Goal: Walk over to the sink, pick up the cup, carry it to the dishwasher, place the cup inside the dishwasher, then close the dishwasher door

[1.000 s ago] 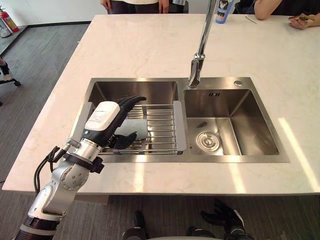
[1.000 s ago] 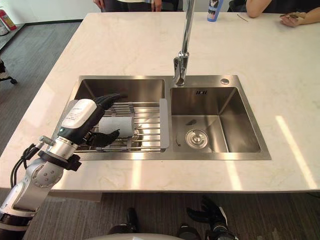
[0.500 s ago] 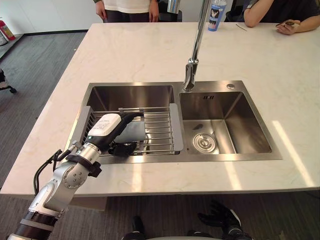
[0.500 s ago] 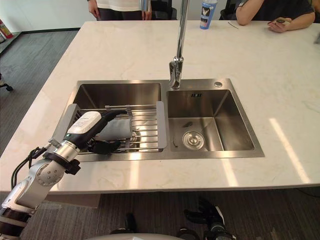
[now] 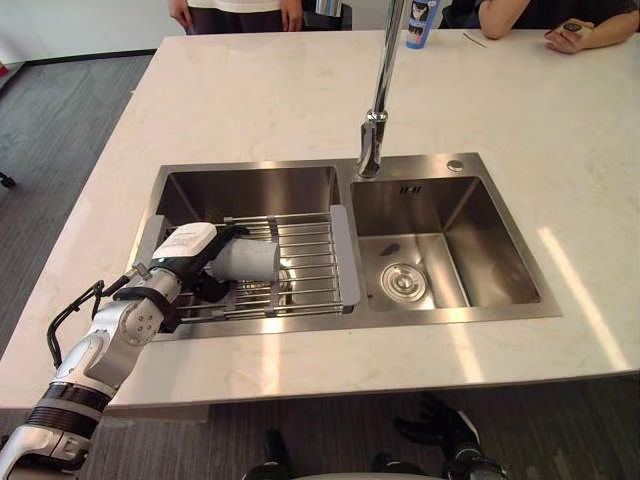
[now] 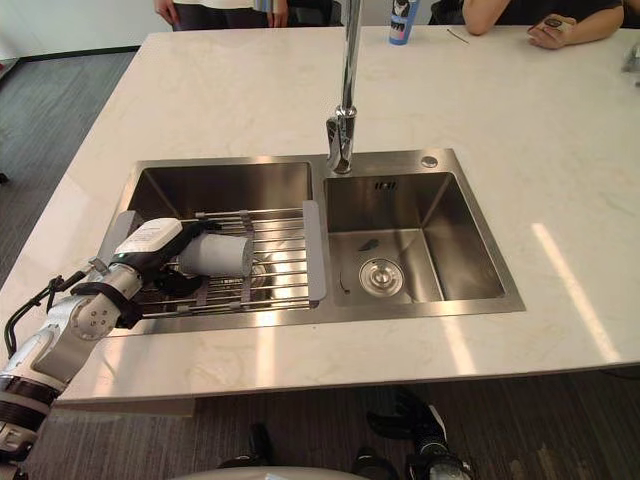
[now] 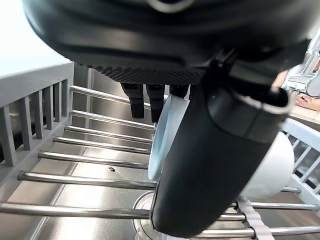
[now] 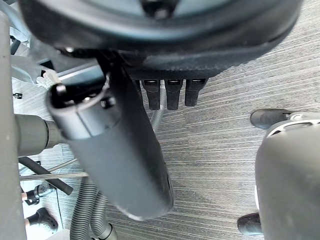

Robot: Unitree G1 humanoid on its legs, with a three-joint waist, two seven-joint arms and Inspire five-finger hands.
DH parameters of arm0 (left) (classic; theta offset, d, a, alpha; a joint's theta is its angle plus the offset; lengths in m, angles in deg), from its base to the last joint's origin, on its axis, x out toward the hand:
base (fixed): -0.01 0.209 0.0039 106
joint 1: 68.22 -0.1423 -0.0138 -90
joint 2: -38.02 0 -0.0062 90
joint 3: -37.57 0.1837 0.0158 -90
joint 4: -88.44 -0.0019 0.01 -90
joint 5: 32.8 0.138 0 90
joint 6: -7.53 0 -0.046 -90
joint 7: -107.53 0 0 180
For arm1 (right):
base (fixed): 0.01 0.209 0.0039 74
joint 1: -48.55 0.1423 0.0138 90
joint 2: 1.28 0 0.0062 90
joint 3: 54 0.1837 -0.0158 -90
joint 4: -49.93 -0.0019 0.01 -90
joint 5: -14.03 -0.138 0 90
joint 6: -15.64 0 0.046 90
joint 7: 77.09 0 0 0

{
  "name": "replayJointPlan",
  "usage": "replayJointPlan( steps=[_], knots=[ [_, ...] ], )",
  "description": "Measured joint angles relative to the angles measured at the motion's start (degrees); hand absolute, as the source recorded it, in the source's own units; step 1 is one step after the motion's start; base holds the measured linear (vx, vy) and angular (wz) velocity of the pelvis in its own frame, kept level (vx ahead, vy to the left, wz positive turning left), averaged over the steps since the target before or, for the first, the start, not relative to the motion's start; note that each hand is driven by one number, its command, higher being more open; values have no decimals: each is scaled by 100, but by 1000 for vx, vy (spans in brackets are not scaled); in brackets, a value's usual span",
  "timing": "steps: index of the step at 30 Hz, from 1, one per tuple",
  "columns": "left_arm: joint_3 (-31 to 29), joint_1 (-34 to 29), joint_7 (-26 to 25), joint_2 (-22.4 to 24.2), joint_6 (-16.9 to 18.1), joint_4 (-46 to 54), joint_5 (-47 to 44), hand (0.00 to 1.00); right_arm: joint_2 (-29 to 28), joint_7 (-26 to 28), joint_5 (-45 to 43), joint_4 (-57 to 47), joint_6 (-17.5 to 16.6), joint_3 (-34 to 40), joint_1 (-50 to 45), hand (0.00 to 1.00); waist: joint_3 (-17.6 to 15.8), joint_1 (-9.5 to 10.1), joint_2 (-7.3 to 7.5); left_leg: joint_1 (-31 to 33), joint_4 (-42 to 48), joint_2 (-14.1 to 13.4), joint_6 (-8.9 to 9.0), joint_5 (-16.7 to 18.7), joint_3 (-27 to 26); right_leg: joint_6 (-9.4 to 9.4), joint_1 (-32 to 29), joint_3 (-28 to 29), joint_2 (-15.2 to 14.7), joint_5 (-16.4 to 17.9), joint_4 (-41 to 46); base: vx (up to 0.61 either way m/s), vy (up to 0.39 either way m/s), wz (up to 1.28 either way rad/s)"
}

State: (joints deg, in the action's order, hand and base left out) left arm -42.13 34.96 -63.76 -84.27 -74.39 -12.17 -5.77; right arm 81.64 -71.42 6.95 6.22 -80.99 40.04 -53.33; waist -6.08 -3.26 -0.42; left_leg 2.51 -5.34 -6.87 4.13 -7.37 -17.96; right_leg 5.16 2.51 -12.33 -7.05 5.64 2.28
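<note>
A white cup (image 5: pixel 248 260) lies on its side on the wire rack (image 5: pixel 312 268) over the sink's left basin (image 5: pixel 250 190). My left hand (image 5: pixel 187 247) reaches in from the counter's near left edge and is still open around the cup. Its fingers (image 7: pixel 145 97) curl over the cup's far side and its thumb (image 7: pixel 210 165) crosses the near side of the cup (image 7: pixel 272 162). The cup's open end points toward the hand. My right hand (image 8: pixel 170 92) hangs open above the grey floor.
A tall faucet (image 5: pixel 376 110) stands between the two basins; the right basin (image 5: pixel 470 250) holds a drain. The pale stone counter (image 5: pixel 250 100) surrounds the sink. A blue bottle (image 5: pixel 421 20) and people (image 5: pixel 235 10) are at the counter's far edge.
The camera has shifted, with the sink now a little left. My left hand has dropped from above the rack down round the cup.
</note>
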Motion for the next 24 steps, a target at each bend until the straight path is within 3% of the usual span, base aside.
replayJointPlan(
  steps=[5, 14, 24],
  knots=[
    [206, 175, 74, -231, 67, -7, -2, 30, 0, 51, 0, 6, 23, 0, -14, 90, -11, -79, -8, -8, -7, -1, 5, 13, -19, 7, 5, 28, 0, -38, -43, -9, 4, -1],
    [202, 118, 78, -66, 82, 138, -429, 30, 0, 44, 0, 18, 23, 6, -13, 90, -13, -69, -5, -47, -7, 12, 7, 21, -1, 14, 97, -2, -2, -55, -121, 8, 1, 1],
    [-688, -957, -578, 2353, 125, 1411, -2590, 30, -77, 9, -4, 57, 47, 184, -5, 90, -16, -45, 1, -183, -9, 0, 8, 21, 4, -2, 229, 1, 11, -46, -116, -1, 0, 0]
  ],
)
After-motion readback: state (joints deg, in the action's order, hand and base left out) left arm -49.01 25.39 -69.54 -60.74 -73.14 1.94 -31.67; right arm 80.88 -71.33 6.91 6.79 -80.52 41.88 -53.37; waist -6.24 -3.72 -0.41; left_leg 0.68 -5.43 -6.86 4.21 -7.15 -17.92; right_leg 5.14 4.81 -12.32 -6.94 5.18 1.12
